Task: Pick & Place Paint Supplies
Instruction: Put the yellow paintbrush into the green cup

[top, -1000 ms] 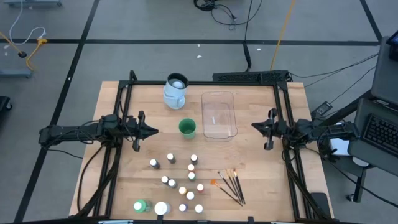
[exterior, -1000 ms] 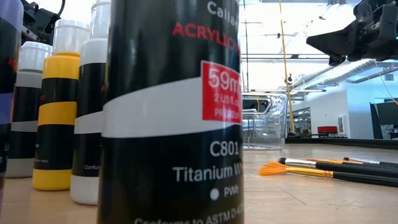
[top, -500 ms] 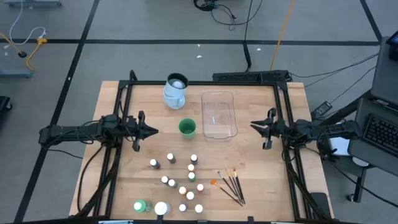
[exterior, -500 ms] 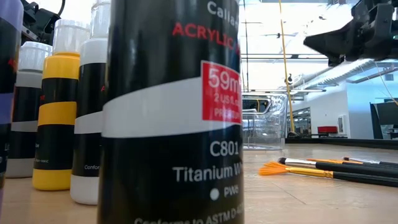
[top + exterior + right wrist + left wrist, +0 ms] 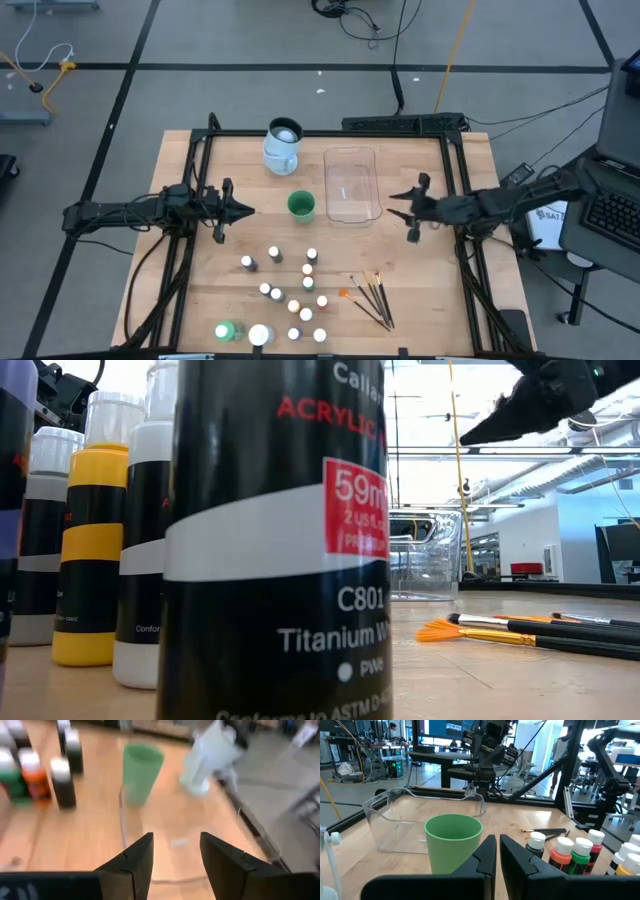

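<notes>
Ahead of our right gripper (image 5: 408,212), between its parted jaws, the clear tub (image 5: 352,185) lies below us on the table; the green cup (image 5: 301,206) stands beyond it.

Both arms are dark, near-black, slender jointed limbs built of blocky segments, with black cables trailing along them. The left tool (image 5: 243,211) ends in two matte black fingers (image 5: 481,857) with flat inner faces and angular, stepped outer edges, set on a broad dark body. The right tool (image 5: 402,205) carries the same two black wedge-shaped fingers (image 5: 135,857), tapering to blunt tips, their mounting a black bar with white lettering at its left end.
</notes>
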### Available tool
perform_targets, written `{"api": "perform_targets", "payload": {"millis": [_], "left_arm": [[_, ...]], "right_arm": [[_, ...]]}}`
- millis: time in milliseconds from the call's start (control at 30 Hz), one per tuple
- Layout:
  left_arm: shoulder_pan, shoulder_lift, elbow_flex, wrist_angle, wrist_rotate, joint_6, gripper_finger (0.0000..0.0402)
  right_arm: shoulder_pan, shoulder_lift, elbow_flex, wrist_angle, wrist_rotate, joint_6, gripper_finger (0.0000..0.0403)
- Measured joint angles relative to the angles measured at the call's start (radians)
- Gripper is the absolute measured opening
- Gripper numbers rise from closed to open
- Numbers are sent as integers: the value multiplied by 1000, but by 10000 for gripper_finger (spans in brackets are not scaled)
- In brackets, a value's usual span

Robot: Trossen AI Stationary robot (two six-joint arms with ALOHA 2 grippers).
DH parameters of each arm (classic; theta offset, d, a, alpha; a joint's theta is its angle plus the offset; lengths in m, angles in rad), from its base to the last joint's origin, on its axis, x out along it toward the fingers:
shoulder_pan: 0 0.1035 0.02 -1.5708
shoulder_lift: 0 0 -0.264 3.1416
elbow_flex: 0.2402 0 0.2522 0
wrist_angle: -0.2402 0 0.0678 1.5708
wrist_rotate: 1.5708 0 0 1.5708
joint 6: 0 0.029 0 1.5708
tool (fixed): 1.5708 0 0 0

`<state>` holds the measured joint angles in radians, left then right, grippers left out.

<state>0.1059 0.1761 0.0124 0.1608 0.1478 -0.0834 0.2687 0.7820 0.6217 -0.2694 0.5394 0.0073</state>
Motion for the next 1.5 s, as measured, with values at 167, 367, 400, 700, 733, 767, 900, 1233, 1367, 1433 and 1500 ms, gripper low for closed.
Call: {"api": "perform_targets", "payload": {"millis": [167,367,400,700,733,767,900,1233,1367,1433,1500], "left_arm": [[0,0,0,1,0,0,26],[0,0,0,0,0,0,26],[0,0,0,0,0,0,26],[0,0,0,0,0,0,26],[0,0,0,0,0,0,26],[0,0,0,0,0,0,26],[0,0,0,1,0,-5,26],[0,0,0,0,0,-14,26],[0,0,0,0,0,-28,26],[0,0,0,0,0,-29,26],[0,0,0,0,0,-31,26]], "right_arm": [[102,243,185,-146,10,107,157],[195,415,351,-395,-1,334,157],[208,432,369,-442,-26,378,157],[320,568,328,-521,-229,400,157],[323,583,319,-504,-229,378,157],[326,597,314,-484,-228,352,157],[330,652,310,-404,-224,227,157],[334,771,309,-247,-230,-252,157],[335,777,309,-146,-228,-316,157],[335,777,309,-87,-226,-312,157],[335,777,309,-28,-225,-284,157]]}}
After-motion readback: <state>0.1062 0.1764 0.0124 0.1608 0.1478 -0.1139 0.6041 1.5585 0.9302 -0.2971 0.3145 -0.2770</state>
